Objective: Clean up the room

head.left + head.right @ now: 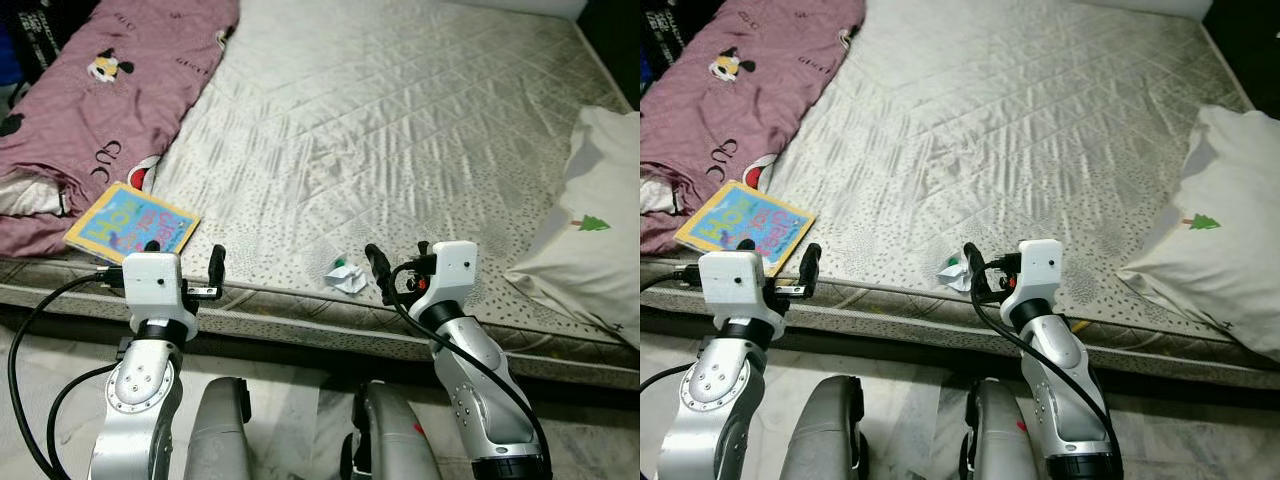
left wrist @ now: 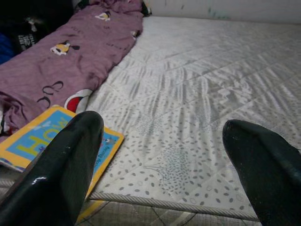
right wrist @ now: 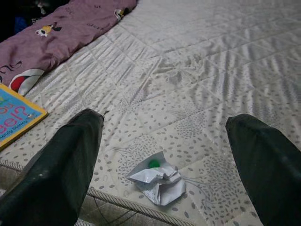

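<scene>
Across the bare quilted mattress (image 1: 400, 130), starting at the robot's left, a mauve cartoon-print blanket (image 1: 110, 90) lies bunched along the far-left side. Just in front of it, near the mattress's front edge, rests a children's picture book (image 1: 132, 224) with a yellow border and blue cover, one corner touching the blanket. The left gripper (image 1: 183, 262) hovers at the front edge of the mattress beside the book, its two black fingers (image 2: 61, 169) spread wide apart with nothing between them. Further right, a crumpled white wrapper (image 3: 157, 181) with a green spot sits close to the front edge. The right gripper (image 3: 164, 160) is poised just before it, fingers parted on either side and not touching it. At the far right, a white pillow (image 1: 590, 230) with a small green tree motif overhangs the mattress edge.
</scene>
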You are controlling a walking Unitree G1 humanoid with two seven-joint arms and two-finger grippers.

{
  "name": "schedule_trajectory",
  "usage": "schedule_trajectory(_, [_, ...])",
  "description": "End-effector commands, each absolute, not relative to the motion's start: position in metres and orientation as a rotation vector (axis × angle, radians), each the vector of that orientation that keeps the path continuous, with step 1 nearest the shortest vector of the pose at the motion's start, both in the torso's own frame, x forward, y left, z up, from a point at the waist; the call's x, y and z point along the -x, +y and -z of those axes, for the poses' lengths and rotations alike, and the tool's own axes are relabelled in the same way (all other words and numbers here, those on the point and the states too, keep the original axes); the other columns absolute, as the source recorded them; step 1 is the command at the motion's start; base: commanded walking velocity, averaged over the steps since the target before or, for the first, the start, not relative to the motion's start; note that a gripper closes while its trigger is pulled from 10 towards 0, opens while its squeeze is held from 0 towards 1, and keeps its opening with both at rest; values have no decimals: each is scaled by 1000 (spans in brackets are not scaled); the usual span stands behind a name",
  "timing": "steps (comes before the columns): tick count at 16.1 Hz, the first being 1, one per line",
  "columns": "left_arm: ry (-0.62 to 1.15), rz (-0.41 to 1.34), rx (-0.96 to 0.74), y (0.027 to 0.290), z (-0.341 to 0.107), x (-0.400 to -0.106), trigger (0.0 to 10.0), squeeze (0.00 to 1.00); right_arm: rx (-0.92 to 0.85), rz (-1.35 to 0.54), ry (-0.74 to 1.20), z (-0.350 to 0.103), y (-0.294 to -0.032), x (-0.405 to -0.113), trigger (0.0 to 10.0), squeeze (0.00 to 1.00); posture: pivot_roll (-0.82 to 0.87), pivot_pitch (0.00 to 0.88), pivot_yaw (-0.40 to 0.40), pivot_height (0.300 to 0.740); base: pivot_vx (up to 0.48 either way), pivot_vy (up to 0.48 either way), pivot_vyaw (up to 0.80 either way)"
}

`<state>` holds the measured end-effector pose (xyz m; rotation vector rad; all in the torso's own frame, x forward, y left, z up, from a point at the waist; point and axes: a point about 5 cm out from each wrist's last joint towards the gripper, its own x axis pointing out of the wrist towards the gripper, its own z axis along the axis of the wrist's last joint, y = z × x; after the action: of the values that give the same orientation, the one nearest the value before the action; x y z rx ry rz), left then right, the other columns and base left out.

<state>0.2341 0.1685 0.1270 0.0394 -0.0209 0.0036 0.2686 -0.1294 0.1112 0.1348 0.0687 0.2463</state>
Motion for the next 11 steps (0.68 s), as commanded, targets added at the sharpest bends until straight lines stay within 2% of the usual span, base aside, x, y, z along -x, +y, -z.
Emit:
schedule_trajectory(1, [-4, -11, -36, 169, -123, -232, 10000, 0, -134, -240, 86, -108, -132, -267, 10000, 0, 24, 126, -57, 595, 0, 0, 0])
schedule_trajectory(6, [-7, -19, -44, 170, -123, -231, 10000, 0, -129, -253, 87, -108, -131, -267, 10000, 0, 22, 128, -56, 585, 0, 0, 0])
schedule_trajectory(8, [-12, -17, -45, 169, -124, -231, 10000, 0, -114, -262, 90, -108, -130, -267, 10000, 0, 23, 132, -59, 585, 326, 0, 0])
schedule_trajectory(11, [-11, -15, -43, 169, -124, -231, 10000, 0, -111, -267, 90, -108, -129, -267, 10000, 0, 22, 136, -61, 585, 345, 0, 742])
